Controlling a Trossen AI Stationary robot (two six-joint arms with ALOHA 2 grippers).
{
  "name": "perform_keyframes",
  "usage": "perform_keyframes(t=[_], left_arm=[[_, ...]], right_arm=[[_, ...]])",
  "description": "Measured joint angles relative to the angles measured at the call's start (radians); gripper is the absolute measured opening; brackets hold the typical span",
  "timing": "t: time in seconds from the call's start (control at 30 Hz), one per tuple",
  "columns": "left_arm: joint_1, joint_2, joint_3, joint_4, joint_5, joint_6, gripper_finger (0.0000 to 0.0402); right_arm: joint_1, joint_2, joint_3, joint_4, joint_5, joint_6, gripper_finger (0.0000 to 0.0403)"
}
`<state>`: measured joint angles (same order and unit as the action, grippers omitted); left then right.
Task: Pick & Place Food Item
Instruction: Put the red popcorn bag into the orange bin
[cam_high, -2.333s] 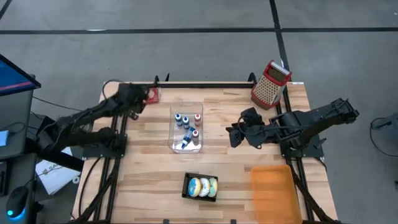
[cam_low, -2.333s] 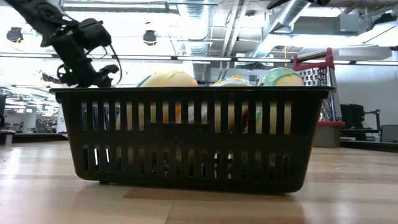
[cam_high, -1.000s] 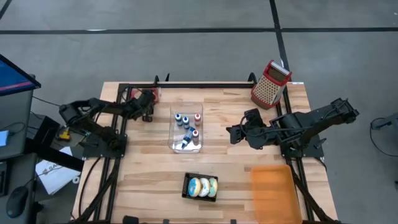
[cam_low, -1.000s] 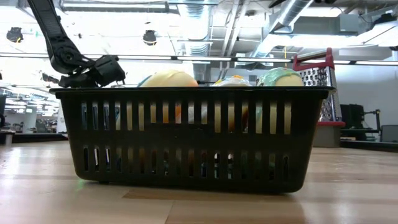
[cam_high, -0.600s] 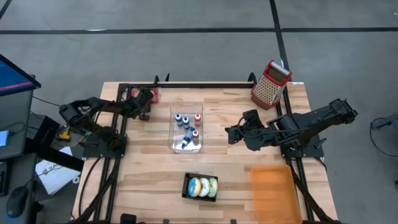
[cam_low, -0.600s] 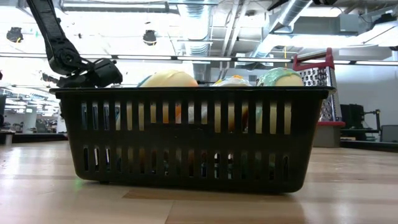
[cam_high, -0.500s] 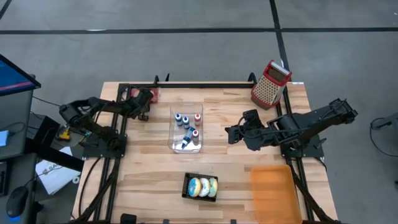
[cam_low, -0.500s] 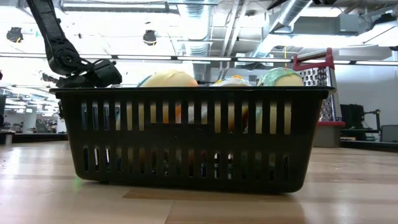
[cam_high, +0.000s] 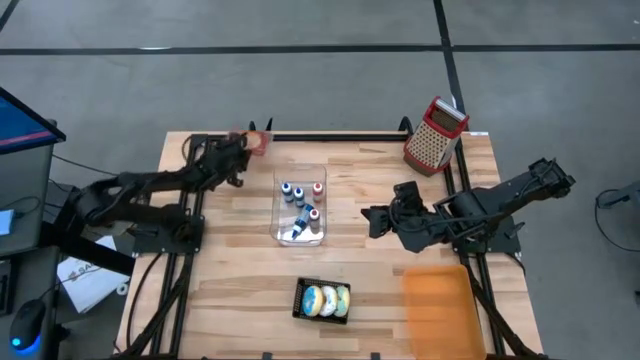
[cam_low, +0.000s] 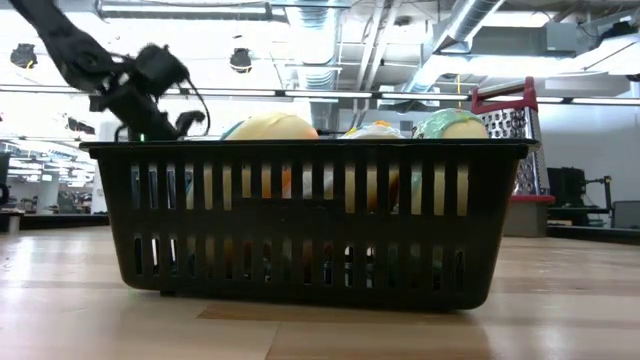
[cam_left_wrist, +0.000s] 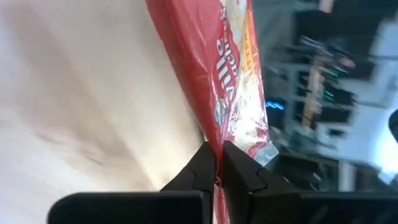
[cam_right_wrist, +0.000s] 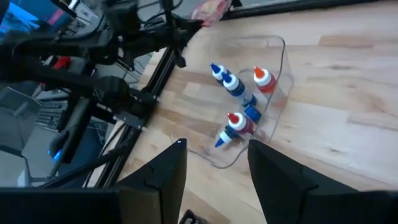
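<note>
The left gripper (cam_left_wrist: 216, 163) pinches the red snack bag (cam_left_wrist: 227, 87) by its thin edge, up off the table's far left corner (cam_high: 180, 145). The bag looks light, soft and crinkly, so it may swing or slip. The right gripper (cam_right_wrist: 214, 163) waits open near the clear tray (cam_right_wrist: 277, 53).

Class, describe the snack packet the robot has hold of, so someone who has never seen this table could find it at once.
Start at the wooden table and go to its far left corner, beyond the clear tray of small bottles. There the left gripper is shut on a red snack packet, pinching its sealed edge. It is the only red, soft, printed bag on the table, and the only item clamped in a gripper.
</note>
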<state>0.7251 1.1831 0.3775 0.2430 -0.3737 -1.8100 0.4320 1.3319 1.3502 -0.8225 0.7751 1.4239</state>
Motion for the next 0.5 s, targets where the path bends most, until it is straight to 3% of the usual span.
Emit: perform_keyframes(t=[0.13, 0.37, 0.5], left_arm=[[-0.023, -0.161, 0.0, 0.002, 0.087, 0.085, 0.0005], [-0.072, -0.349, 0.0, 0.041, 0.518, 0.271, 0.0005], [-0.14, -0.414, 0.001, 0.112, 0.56, 0.385, 0.0005]], right_arm=[[-0.006, 0.0, 0.0, 0.002, 0.032, -0.028, 0.0163], [-0.061, -0.01, -0.001, 0.098, 0.042, -0.274, 0.0163], [-0.127, -0.032, -0.001, 0.198, 0.006, -0.276, 0.0163]])
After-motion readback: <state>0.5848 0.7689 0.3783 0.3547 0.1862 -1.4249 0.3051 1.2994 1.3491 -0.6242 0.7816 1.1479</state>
